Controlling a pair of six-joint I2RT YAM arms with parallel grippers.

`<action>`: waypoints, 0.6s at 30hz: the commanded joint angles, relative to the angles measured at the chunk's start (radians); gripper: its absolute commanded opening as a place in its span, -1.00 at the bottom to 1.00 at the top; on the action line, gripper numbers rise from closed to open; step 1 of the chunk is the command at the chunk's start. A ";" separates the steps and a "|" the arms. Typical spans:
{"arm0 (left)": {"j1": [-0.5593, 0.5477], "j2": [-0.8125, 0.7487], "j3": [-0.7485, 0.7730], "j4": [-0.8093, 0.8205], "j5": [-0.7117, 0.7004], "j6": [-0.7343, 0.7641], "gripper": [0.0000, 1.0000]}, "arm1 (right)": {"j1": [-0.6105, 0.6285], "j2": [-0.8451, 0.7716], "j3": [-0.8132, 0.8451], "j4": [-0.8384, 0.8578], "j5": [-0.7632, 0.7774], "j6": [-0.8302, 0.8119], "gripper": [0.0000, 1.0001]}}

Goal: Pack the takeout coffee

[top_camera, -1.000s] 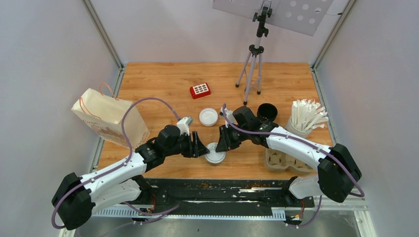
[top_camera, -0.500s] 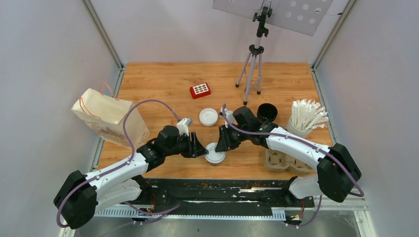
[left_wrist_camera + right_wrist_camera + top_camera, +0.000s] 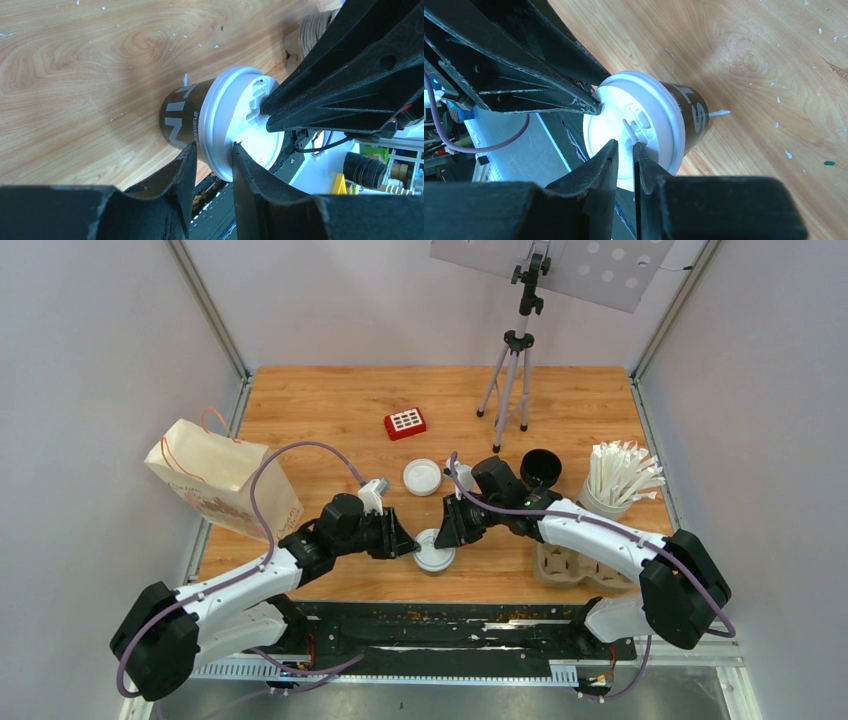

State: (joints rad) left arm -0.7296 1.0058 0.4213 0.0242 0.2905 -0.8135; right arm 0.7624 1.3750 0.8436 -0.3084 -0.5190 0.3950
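Observation:
One takeout coffee (image 3: 435, 552), a black cup with a white lid, stands near the table's front edge. In the left wrist view the cup wall (image 3: 181, 114) and its lid (image 3: 227, 117) fill the middle. My left gripper (image 3: 408, 542) pinches the lid's rim, one finger under it and one on top (image 3: 214, 148). My right gripper (image 3: 448, 532) is shut, its tips resting on the lid's top by the sip tab (image 3: 624, 146). A second black cup (image 3: 541, 466) stands open, without a lid. A loose white lid (image 3: 422, 476) lies behind the grippers.
A grey-brown cup tray (image 3: 566, 565) lies at the front right. A white cup of wrapped straws (image 3: 614, 480) stands at the right. A paper bag (image 3: 222, 483) lies at the left. A red block (image 3: 405, 423) and a tripod (image 3: 512, 370) are at the back.
The left arm has shifted slightly to the right. Both grippers stay at the lidded cup, which has not moved.

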 commanded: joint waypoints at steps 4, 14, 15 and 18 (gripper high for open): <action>0.007 0.089 -0.052 -0.126 -0.083 0.048 -0.28 | 0.000 0.045 -0.040 -0.028 0.027 -0.013 -0.64; 0.007 -0.052 -0.074 -0.052 -0.004 -0.102 -0.30 | -0.006 0.044 0.023 -0.062 0.016 -0.035 -0.64; 0.007 -0.071 -0.077 -0.050 -0.006 -0.123 -0.31 | -0.008 0.049 0.038 -0.067 0.013 -0.042 -0.64; 0.006 -0.115 -0.082 -0.091 -0.023 -0.159 -0.31 | -0.010 0.069 0.072 -0.082 -0.003 -0.078 -0.62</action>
State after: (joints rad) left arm -0.7265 0.9352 0.3660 0.0490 0.3023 -0.9192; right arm 0.7601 1.4063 0.8738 -0.3122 -0.5453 0.3862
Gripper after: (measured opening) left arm 0.353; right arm 0.182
